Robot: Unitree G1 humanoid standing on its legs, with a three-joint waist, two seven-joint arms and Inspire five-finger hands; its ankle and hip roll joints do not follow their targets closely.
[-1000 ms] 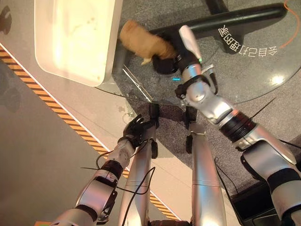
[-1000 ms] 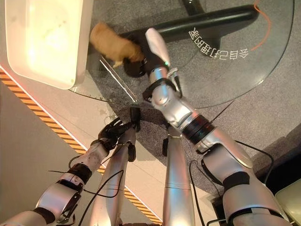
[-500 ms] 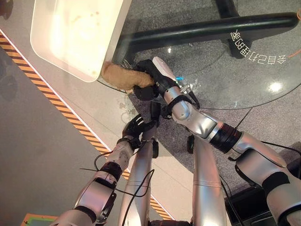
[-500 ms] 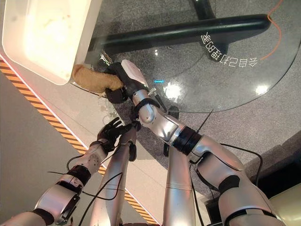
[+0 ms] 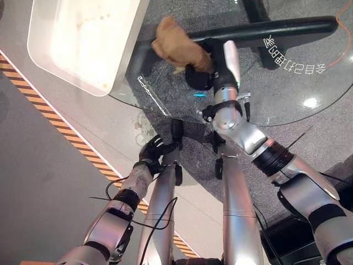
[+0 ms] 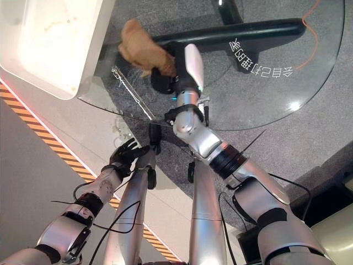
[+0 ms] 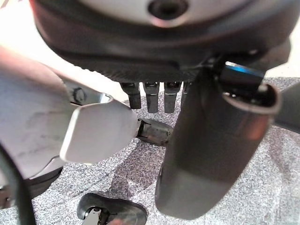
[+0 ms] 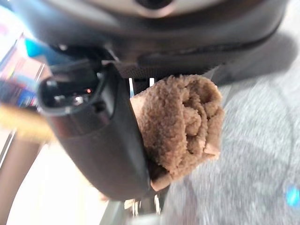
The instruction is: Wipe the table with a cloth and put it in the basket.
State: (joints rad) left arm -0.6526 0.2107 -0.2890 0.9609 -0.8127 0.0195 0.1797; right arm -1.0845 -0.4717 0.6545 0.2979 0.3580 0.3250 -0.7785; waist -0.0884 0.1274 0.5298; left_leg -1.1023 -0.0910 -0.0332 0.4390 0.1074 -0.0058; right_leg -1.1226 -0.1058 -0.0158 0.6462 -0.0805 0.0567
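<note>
My right hand is shut on a brown fluffy cloth, which sticks out of it to the left over the round glass table. The bunched cloth fills the hand's grasp in the right wrist view. It sits just right of the white basket that stands on the table's left part. My left hand hangs open and idle below the table's near edge.
A black table foot runs under the glass at the back. An orange-and-black striped line crosses the grey floor to the left. A smear marks the glass near the basket's corner.
Half a second ago my right hand held the cloth at the table's near left edge by the basket's corner. It has swept it back and to the right. The left hand stayed put.
</note>
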